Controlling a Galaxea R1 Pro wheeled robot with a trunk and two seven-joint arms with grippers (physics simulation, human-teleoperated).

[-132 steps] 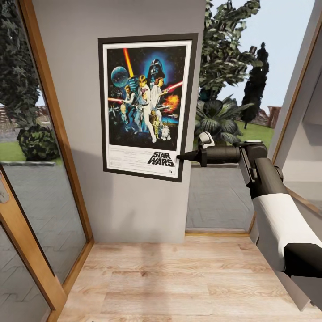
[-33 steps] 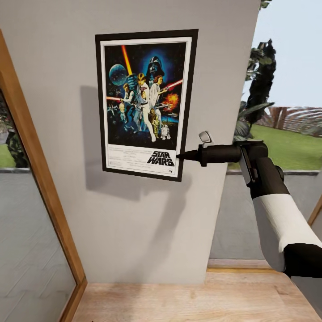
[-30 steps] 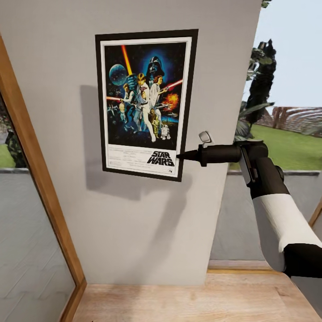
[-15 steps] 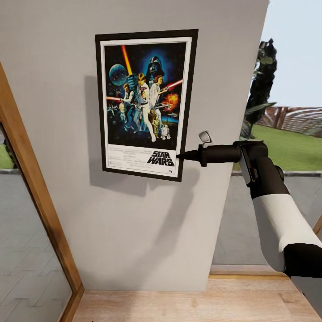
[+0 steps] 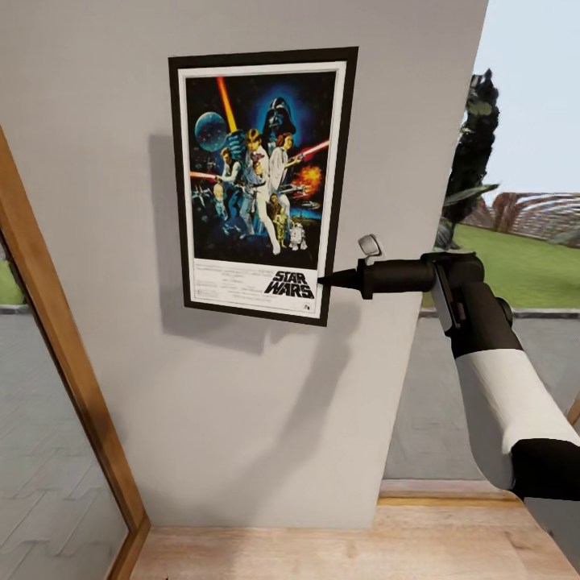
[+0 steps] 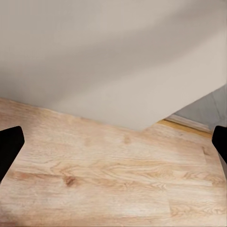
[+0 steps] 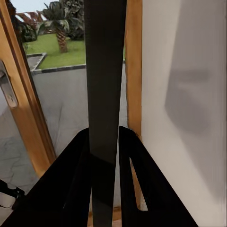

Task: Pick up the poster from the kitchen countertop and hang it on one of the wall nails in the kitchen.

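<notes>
The Star Wars poster (image 5: 262, 181), black-framed with a white border, stands upright close against a grey wall (image 5: 242, 403). My right gripper (image 5: 324, 282) is shut on the poster's lower right edge, its arm reaching in from the right. In the right wrist view the poster (image 7: 105, 85) shows edge-on as a dark strip clamped between the two black fingers (image 7: 75, 184), with the wall just beside it. My left gripper (image 6: 113, 144) is open, its fingertips far apart over the wood floor at the wall's foot. No nail can be made out. The kitchen countertop is out of view.
A wood-framed glass door (image 5: 56, 362) runs along the wall's left side, its handle (image 7: 8, 90) showing in the right wrist view. A window onto the garden (image 5: 515, 242) lies right of the wall. Light wood floor (image 5: 362, 548) is below.
The view has closed in on the grey wall, which now spreads wider. The poster's top edge sits slightly higher in the picture. The right gripper's hold is unchanged.
</notes>
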